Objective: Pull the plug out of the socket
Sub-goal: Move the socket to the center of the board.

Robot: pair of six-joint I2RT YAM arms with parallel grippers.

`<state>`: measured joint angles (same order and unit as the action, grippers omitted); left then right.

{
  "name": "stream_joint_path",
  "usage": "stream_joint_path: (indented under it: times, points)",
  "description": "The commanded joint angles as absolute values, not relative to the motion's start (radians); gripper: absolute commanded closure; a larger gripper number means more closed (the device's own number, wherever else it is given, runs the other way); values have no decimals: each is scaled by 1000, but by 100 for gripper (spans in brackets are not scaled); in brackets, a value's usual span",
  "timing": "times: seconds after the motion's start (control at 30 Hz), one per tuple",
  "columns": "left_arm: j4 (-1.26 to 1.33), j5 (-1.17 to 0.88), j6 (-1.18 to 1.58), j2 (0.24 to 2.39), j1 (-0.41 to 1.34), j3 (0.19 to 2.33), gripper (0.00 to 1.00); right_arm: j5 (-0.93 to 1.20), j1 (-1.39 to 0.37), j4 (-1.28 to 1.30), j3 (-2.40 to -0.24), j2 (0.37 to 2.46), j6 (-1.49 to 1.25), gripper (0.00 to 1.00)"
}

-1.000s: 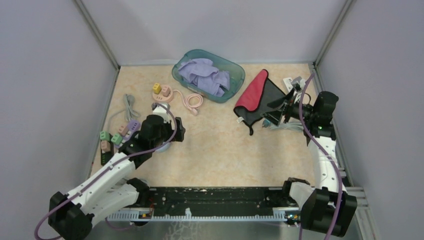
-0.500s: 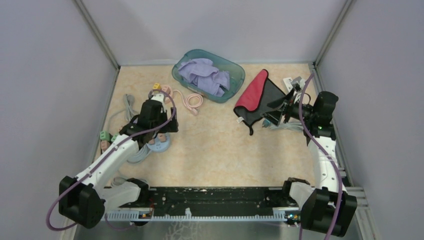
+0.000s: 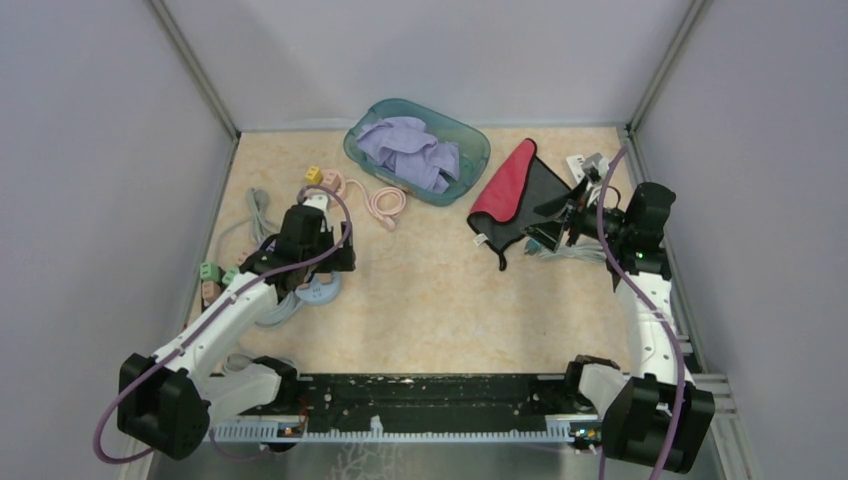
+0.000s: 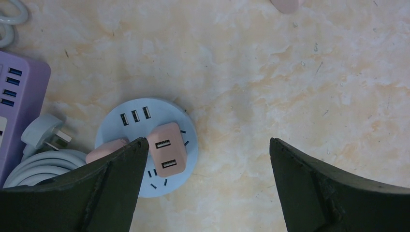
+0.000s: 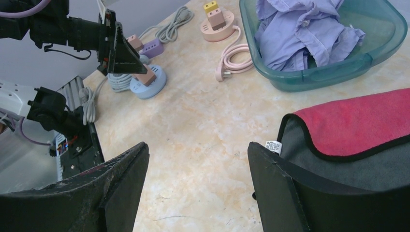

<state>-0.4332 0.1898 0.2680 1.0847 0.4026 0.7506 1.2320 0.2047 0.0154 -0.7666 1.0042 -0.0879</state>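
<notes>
Hovering left fingers (image 4: 96, 193) spread wide, empty, over pink plug (image 4: 167, 154)

Teal bin (image 3: 481, 150) with purple shirt (image 3: 408, 150) at 12 on desk (image 3: 430, 290); red-grey cloth (image 3: 505, 185) at 2; pink cable (image 3: 385, 203) at 11; purple strip (image 4: 19, 92) at 9.
</notes>
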Motion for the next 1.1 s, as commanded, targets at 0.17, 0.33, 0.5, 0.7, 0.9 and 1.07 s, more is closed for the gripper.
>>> stream_joint_path:
  times: [0.17,0.33,0.5,0.7,0.9,1.07]
  points:
    - [-411,179,268,1083,390,738,1,1240,196,-8,-790,1004,-65,25]
    - [-411,197,266,1096,387,737,1,1240,196,-8,-789,1003,-66,25]
    - [-414,225,270,1122,374,740,1,1240,191,-8,-788,1000,-66,25]
    - [-416,254,289,1165,371,736,5,1240,187,-7,-787,998,-63,25]
    - [-429,280,319,1191,370,732,16,1239,184,-5,-787,997,-59,25]
    - [-467,335,358,1236,368,751,44,1238,184,-6,-787,997,-60,25]
